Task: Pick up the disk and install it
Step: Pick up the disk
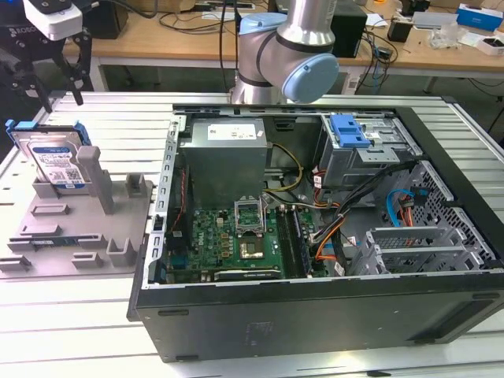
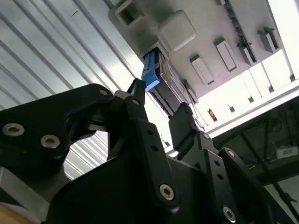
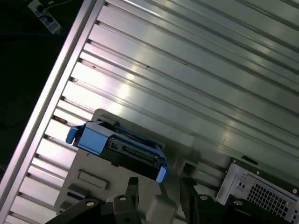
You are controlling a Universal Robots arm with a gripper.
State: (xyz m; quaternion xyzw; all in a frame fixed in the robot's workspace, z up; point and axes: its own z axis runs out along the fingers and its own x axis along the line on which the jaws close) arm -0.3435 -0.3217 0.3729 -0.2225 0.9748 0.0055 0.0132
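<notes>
The disk, silver with a white-and-blue label and a blue bracket, stands on edge in a grey holder at the exterior view's left. My gripper hangs above it, open, with nothing between its black fingers. In the second wrist view the disk's blue end lies beyond the gap of the gripper. In the first wrist view the disk sits just ahead of the gripper, apart from it.
An open computer case lies to the exterior view's right of the holder. Inside it are a grey power-supply box, a green mainboard and a drive cage with a blue latch. The arm's base stands behind the case.
</notes>
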